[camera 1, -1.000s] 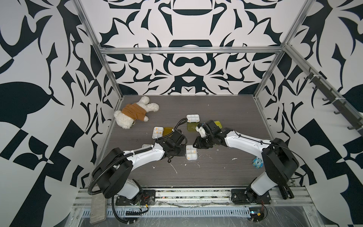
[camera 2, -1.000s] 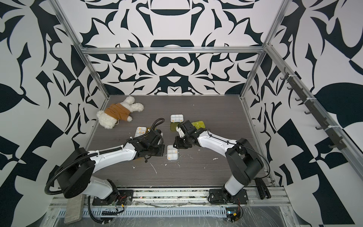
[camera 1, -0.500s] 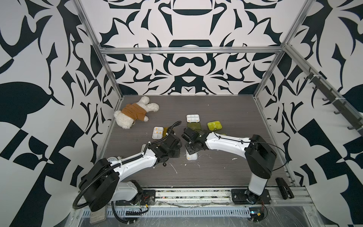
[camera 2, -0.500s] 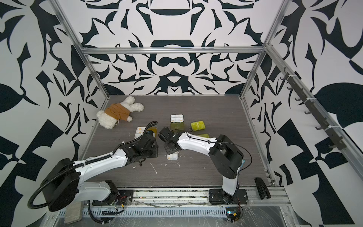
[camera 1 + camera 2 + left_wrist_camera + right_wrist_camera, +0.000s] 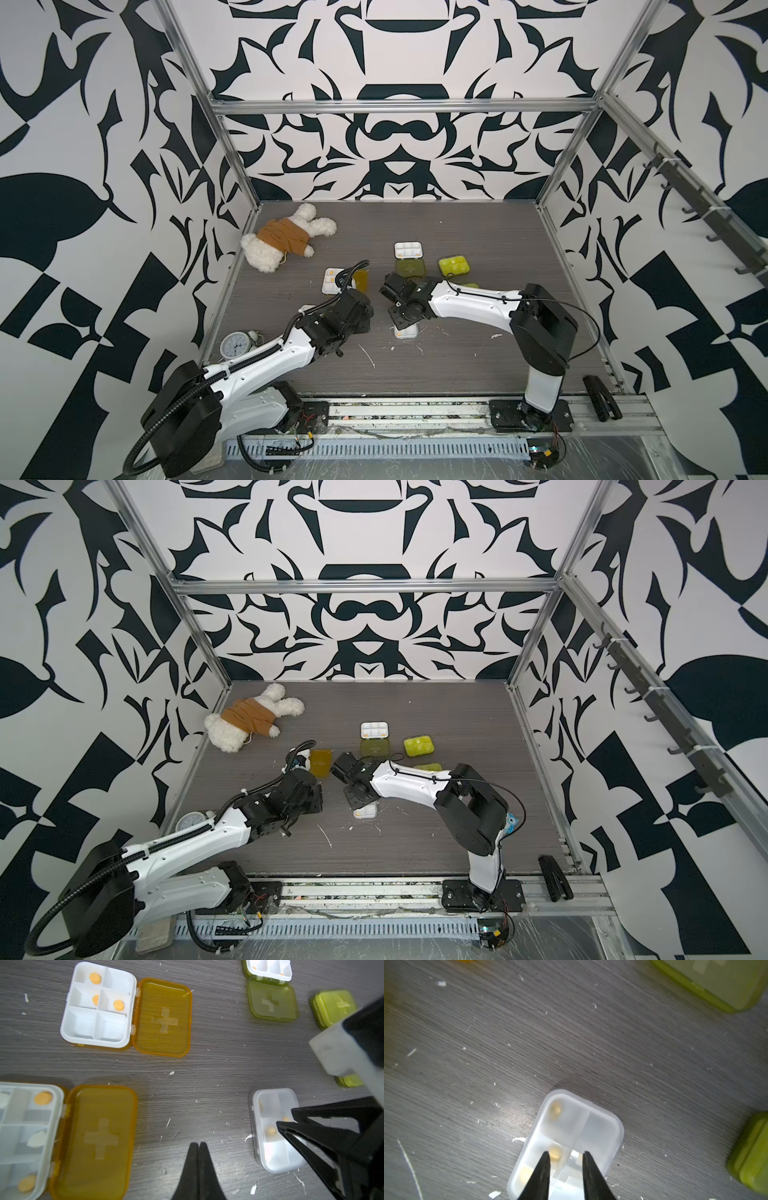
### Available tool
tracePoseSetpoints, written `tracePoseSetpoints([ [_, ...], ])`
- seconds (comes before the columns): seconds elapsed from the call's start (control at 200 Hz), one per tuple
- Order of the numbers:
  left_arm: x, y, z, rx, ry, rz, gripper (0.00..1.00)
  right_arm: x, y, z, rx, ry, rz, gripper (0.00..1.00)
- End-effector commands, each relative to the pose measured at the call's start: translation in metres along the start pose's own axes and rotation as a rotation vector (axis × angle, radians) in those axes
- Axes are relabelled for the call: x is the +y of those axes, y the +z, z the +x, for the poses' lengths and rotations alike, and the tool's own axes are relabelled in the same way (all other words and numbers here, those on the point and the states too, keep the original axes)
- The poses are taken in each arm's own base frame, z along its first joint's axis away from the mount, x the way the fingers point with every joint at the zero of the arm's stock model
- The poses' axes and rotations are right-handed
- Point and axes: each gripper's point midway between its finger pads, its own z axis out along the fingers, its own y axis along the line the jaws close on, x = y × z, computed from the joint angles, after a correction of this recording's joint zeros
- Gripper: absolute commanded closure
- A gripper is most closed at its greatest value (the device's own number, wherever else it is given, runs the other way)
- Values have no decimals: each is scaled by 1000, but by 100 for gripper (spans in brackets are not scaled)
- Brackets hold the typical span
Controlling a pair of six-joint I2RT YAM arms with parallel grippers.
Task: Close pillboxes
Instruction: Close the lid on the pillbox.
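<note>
Now I see my right jaws narrowly parted over the closed clear pillbox (image 5: 581,1126) around the bench's (image 5: 478,374) middle, holding nothing; my left jaws sit pressed shut nearby, empty.

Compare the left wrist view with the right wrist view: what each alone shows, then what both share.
Left wrist only: the open trays of two amber pillboxes, the white tray of an open yellow-green pillbox, the left gripper, jaws shut. Right wrist only: nothing new, just closer. Both: the closed clear pillbox, the right gripper over it, jaws parted, and yellow-green lids.
</note>
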Motion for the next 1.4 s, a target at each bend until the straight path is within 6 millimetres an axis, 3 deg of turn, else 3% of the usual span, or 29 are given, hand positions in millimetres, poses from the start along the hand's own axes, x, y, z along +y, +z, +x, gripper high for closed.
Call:
tracePoseSetpoints([
  [0.0,8,-1,-1,-9,-13,-31,100,6,-6,-7,-28,19,-22,70],
  [0.51,6,0,-1,-4,-11,-22,100,-1,9,11,13,25,8,70],
  [0.855,6,3,3,-2,-18,-14,100,-13,23,44,77,37,31,73],
  [0.965,6,2,2,-9,-18,-11,100,-11,15,35,53,42,22,73],
  [1.225,10,-22,-22,-87,-11,-26,100,16,-29,-18,-63,33,-75,70],
  [1.335,14,-43,-38,-151,-21,-26,95,34,-30,-22,-67,23,-117,69],
  [1.395,17,-55,-46,-187,-32,-22,84,43,-25,-20,-56,19,-134,69],
])
